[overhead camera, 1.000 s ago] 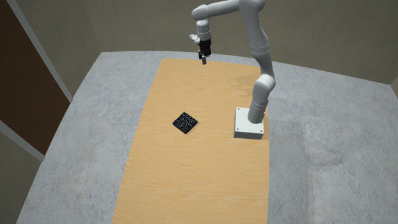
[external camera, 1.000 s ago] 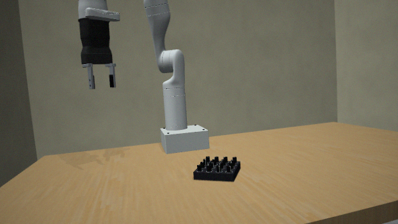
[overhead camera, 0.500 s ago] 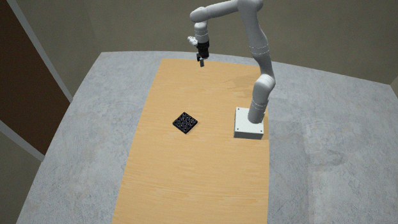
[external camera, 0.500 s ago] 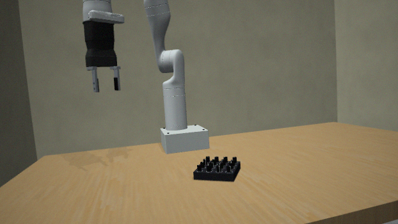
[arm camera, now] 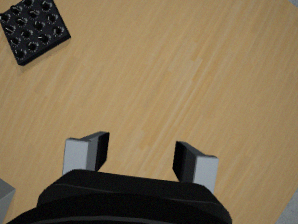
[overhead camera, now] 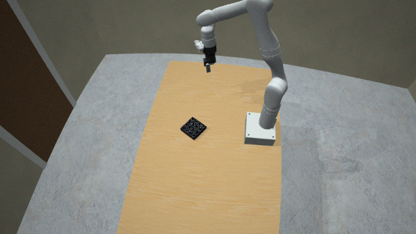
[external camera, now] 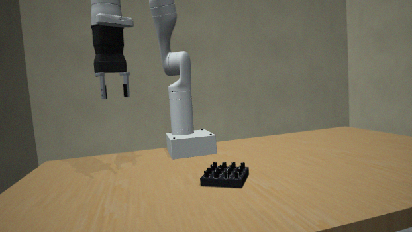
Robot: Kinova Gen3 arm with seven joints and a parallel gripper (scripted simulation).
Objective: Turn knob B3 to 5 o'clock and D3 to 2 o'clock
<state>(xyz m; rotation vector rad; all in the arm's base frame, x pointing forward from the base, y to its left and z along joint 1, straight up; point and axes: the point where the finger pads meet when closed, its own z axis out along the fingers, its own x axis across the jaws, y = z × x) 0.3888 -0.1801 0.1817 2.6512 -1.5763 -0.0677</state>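
The black knob box (overhead camera: 193,126) (external camera: 223,176) (arm camera: 35,24) stands on its feet on the wooden table (overhead camera: 207,187), turned at an angle, with sixteen small black knobs on top. The knobs' white lines and the printed names are too small to read. My gripper (overhead camera: 207,68) (external camera: 114,90) (arm camera: 141,151) is open and empty. It hangs high above the far end of the table, well away from the box. In the wrist view the box lies at the top left, far below the fingers.
The arm's white base block (overhead camera: 259,128) (external camera: 191,144) stands on the table near the box.
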